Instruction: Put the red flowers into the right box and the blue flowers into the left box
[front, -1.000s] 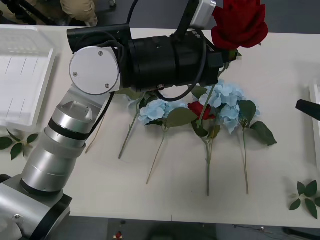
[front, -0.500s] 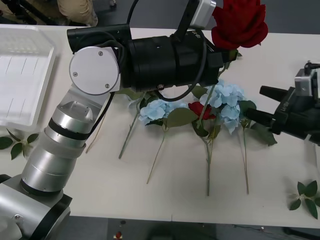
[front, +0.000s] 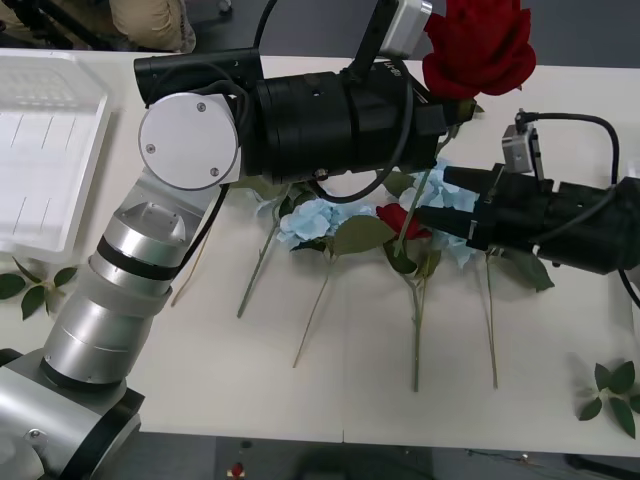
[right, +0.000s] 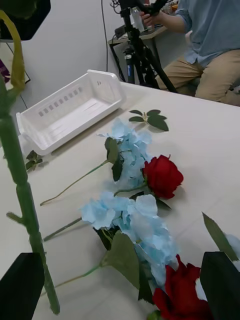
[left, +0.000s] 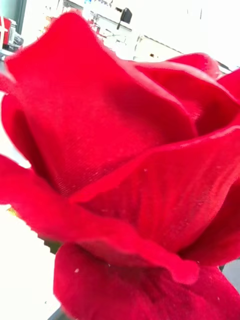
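Left box (front: 50, 170) sits at the desk's (front: 350, 390) far left corner, nothing in it. Blue flowers (front: 315, 220) and two red roses (front: 400, 218) lie mid-desk, stems toward the near edge. Right pincer (front: 425, 195) reaches in from the right, fingers (right: 22, 285) spread apart, nothing gripped, tips just beside the hanging stem (front: 412, 215) and over a lying rose. Left pincer (front: 445, 118) is above the pile, clenched on the held rose's stem; held rose (front: 478, 45) is raised, farthest back.
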